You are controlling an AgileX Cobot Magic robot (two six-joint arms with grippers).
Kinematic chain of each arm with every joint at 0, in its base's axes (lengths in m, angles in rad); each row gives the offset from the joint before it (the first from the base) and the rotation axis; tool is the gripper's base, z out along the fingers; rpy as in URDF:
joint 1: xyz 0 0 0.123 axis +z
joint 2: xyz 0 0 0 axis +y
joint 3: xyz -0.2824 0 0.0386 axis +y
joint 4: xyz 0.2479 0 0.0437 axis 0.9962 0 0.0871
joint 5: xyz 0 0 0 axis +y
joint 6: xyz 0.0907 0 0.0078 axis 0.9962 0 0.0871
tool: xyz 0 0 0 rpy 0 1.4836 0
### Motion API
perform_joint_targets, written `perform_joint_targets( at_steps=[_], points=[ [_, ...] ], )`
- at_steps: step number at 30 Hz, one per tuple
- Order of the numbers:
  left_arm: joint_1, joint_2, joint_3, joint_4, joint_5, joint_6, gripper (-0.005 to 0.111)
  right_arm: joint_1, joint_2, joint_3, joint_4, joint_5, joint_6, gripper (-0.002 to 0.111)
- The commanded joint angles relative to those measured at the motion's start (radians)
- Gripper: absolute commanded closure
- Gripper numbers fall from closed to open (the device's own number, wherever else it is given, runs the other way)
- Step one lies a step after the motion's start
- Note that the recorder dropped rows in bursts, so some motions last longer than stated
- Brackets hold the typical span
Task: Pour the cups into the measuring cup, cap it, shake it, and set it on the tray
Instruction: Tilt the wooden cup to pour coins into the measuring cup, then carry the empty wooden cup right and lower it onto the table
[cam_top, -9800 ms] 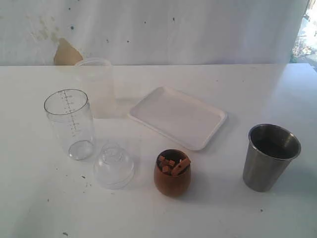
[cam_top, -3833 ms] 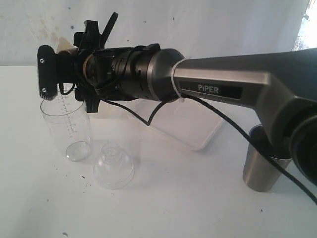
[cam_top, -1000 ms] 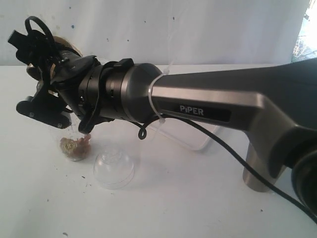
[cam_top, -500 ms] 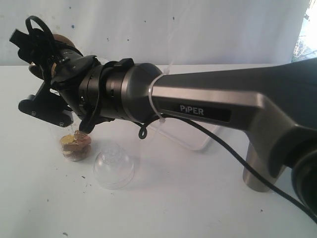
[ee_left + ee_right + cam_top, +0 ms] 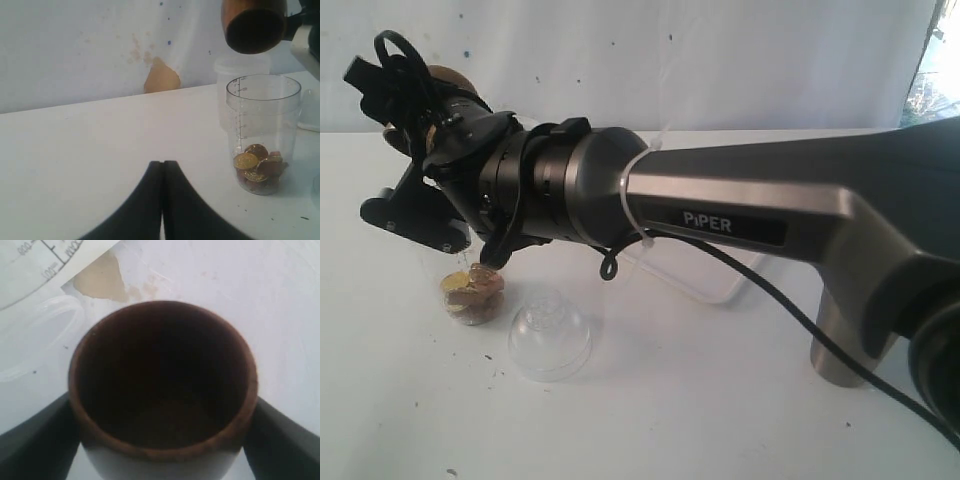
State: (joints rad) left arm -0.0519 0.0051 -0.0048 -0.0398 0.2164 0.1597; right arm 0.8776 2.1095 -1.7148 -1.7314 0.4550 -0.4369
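1. The right pincer (image 5: 162, 402) gripped the wooden cup (image 5: 255, 25) across its sides, its jaws spread wide around it. The cup was tipped mouth-down and its dark inside looked empty.
2. The measuring cup (image 5: 262, 130) stood directly beneath that pincer, apart from the wooden cup, with coins and brown pieces (image 5: 257, 167) in its bottom.
3. The left pincer (image 5: 162, 172) was closed on nothing, held well to the side of the measuring cup.
4. Risk: pulling the wooden cup back on a low path could clip the clear rim below. That plastic cup looked light, so a nudge might topple it and scatter the coins.
5. Risk: a piece lodged unseen in the cup's dark bottom could drop onto the table if the cup swung away before being righted.
6. Risk: the cap (image 5: 550, 335) lay just beside the measuring cup, below the pincer's wrist, and the steel tumbler (image 5: 840, 355) stood under the arm, far to the right of the pincer. A dipping retreat could knock either.
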Motion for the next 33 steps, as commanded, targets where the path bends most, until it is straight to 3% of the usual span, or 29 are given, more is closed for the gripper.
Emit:
perform_joint_targets(
  at_steps=[1, 5, 9, 11, 13, 17, 22, 28, 33],
  points=[
    [0.000, -0.005, 0.005, 0.000, -0.013, -0.002, 0.107, -0.002, -0.003, -0.006, -0.013, 0.025, -0.005, 0.108],
    [0.000, -0.005, 0.005, 0.000, -0.013, -0.002, 0.107, -0.002, -0.003, -0.006, -0.013, 0.029, -0.001, 0.108],
    [0.000, -0.005, 0.005, 0.000, -0.013, -0.002, 0.107, -0.002, -0.003, -0.006, -0.013, -0.002, 0.232, 0.108],
    [0.000, -0.005, 0.005, 0.000, -0.013, -0.002, 0.107, -0.002, -0.015, -0.009, -0.013, -0.051, 0.447, 0.108],
    [0.000, -0.005, 0.005, 0.000, -0.013, -0.002, 0.107, -0.022, -0.051, -0.009, -0.013, -0.183, 0.617, 0.108],
    [0.000, -0.005, 0.005, 0.000, -0.013, -0.002, 0.107, -0.046, -0.115, -0.009, -0.013, -0.311, 0.694, 0.108],
    [0.000, -0.005, 0.005, 0.000, -0.013, -0.002, 0.107, -0.125, -0.221, -0.009, -0.010, -0.740, 1.108, 0.108],
    [0.000, -0.005, 0.005, 0.000, -0.013, -0.002, 0.107, -0.199, -0.305, -0.003, -0.013, -0.810, 1.542, 0.108],
    [0.000, -0.005, 0.005, 0.000, -0.013, -0.002, 0.107, -0.305, -0.381, 0.056, -0.013, -0.921, 1.749, 0.108]
  ],
)
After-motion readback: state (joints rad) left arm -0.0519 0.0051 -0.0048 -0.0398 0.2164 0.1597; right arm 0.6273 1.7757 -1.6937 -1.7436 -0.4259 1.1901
